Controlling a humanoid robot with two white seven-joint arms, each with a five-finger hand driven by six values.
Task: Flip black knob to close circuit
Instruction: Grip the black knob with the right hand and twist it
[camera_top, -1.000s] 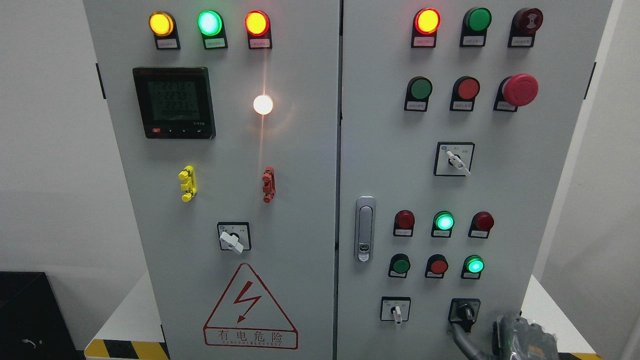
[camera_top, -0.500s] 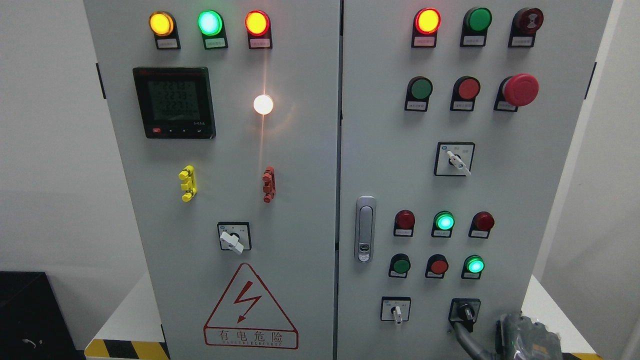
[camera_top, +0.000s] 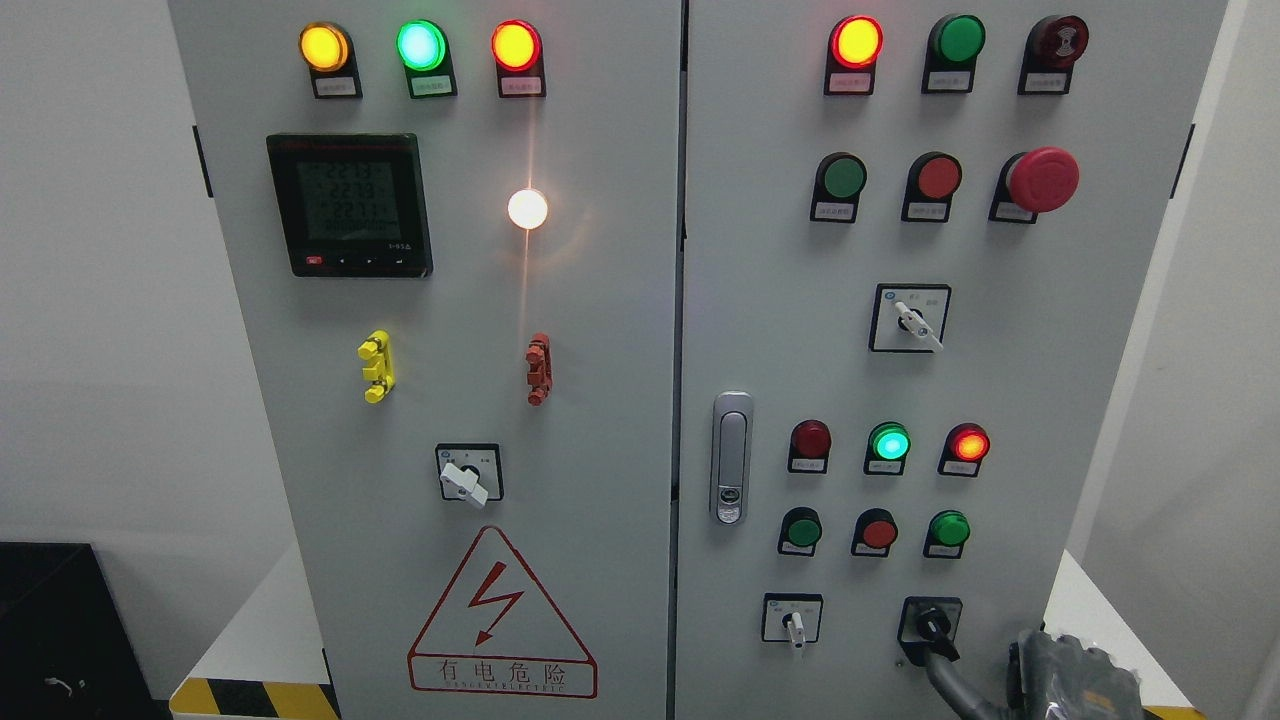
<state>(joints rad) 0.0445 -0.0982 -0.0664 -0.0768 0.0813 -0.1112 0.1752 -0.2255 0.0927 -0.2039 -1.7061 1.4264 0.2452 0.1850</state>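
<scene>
I've got the right robot hand (camera_top: 1075, 680) low right w/ a finger (camera_top: 945, 665) on the black knob (camera_top: 930, 625), grip unclear; stiff detent prob, so pinch its raised bar.

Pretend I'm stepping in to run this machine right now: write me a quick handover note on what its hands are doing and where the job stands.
Right hand: low at the bottom right corner, one finger touching the black knob on the right door.
Left hand: out of view.
Done, it seems: the knob now sits turned, the red lamp in the row above has lit, and the green lamp below it has gone dark.
Left: confirm the knob is fully over, then draw the hand clear.
</scene>
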